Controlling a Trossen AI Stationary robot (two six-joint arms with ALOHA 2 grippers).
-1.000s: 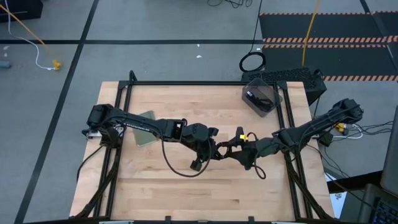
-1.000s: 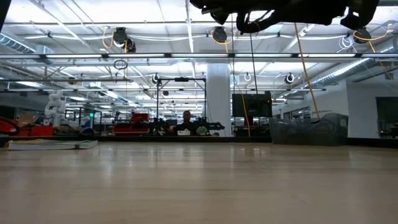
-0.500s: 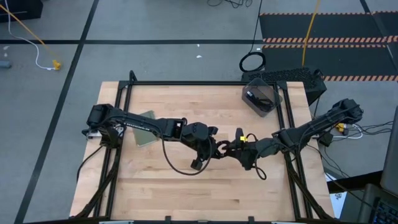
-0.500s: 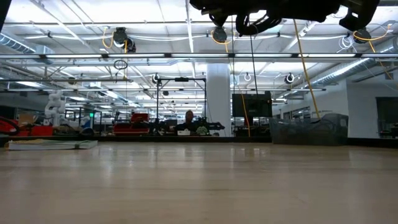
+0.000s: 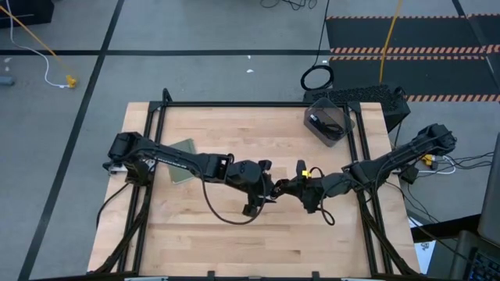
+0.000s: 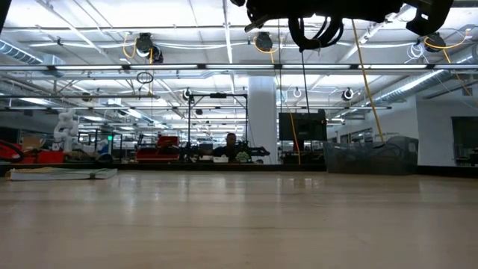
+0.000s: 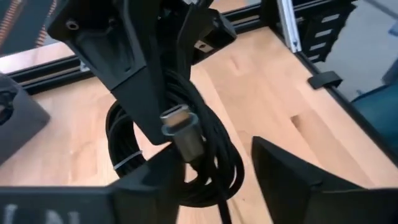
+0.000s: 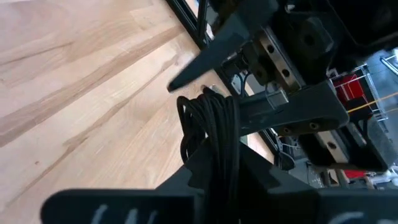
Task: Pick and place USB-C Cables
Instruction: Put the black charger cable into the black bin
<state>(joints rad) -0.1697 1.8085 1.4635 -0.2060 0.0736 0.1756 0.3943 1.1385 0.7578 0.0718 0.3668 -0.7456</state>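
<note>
Left gripper [image 5: 268, 193] sits over mid-table with its fingers partly open. Over the last second I have watched it ease open, so its open fingers now bracket the black USB-C cable [image 7: 186, 155] without pinching it. I read that as a hand-over just done, not one about to happen.

The cable is a small coiled bundle held clear of the table [image 5: 203, 234], between the two grippers. From the low camera its loop [image 6: 314, 31] hangs further down than it did a moment ago. I judge its long axis to run roughly up and down, and the silver plug [image 7: 177, 118] juts out of the coil towards my left wrist camera.

The right gripper [image 5: 286, 187] is clamped on the bundle and carries its weight. Further right, the clear bin [image 5: 341, 133] at the back corner already holds a dark cable.
</note>
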